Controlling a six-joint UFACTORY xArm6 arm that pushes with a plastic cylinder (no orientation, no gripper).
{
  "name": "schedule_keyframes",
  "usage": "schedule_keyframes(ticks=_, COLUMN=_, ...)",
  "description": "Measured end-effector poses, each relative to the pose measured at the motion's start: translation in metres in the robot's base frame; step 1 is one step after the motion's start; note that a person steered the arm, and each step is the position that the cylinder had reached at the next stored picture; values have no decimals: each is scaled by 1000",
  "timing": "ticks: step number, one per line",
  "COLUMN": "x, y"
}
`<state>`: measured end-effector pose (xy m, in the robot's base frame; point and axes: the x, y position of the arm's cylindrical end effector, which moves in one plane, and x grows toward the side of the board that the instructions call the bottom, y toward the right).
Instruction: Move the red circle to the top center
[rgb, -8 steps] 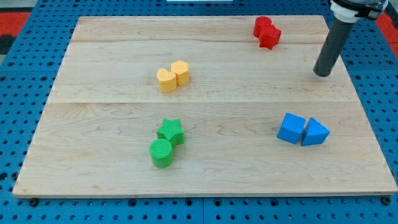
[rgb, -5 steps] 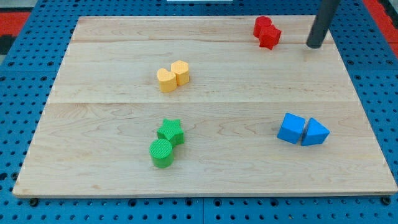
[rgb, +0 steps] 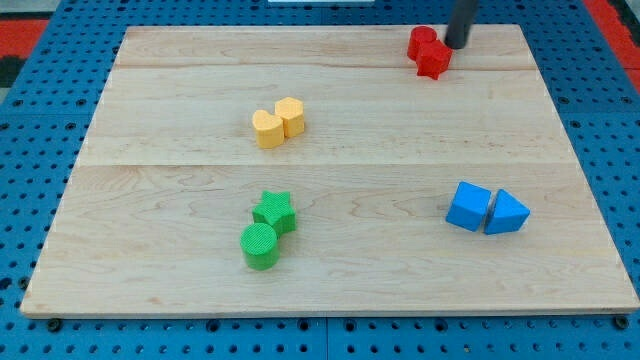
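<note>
Approach step: tip set beside red pair

Tip sits at the view's top, just right of two touching red blocks. Red circle is the upper-left one; red star is below-right. No fingers on this rig, just a bare rod, nothing grasped. Likely next: a leftward push along the top edge toward centre, contacting the circle and shifting the star a little too.

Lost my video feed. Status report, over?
My tip at top edge, just right of the red circle. Red star touching circle's lower right. Path left to top center clear.
</note>
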<state>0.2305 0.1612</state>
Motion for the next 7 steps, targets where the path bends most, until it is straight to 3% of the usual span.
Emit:
schedule_keyframes(ticks=1, x=0, y=-72)
schedule_keyframes(ticks=5, x=-5, y=-69)
schedule_keyframes(ticks=7, x=-11, y=-132)
